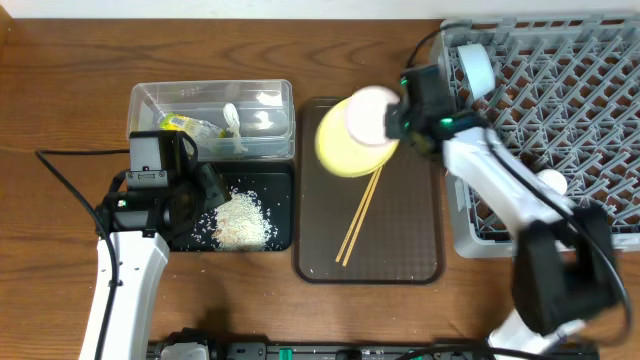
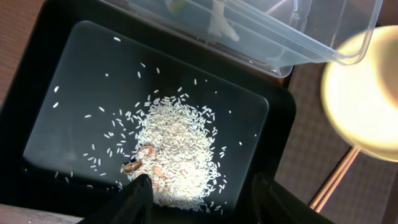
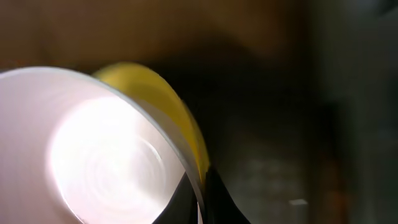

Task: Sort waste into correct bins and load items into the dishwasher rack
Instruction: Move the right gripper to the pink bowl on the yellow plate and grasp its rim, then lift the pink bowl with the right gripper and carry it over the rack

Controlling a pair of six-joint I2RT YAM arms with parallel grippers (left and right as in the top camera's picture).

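My right gripper is shut on the rim of the white bowl, at the far end of the brown tray. In the right wrist view my fingers pinch the bowl. The yellow plate lies right behind the bowl; I cannot tell if it is clamped too. The plate shows under the bowl from above. The chopsticks lie on the tray. My left gripper is open above the rice in the black tray. The clear tub holds the wrapper and a white scrap.
The brown serving tray lies between the black tray and the grey dishwasher rack. A small white cup stands in the rack's far-left corner. A few brownish bits lie in the rice. The tub's edge overhangs the black tray.
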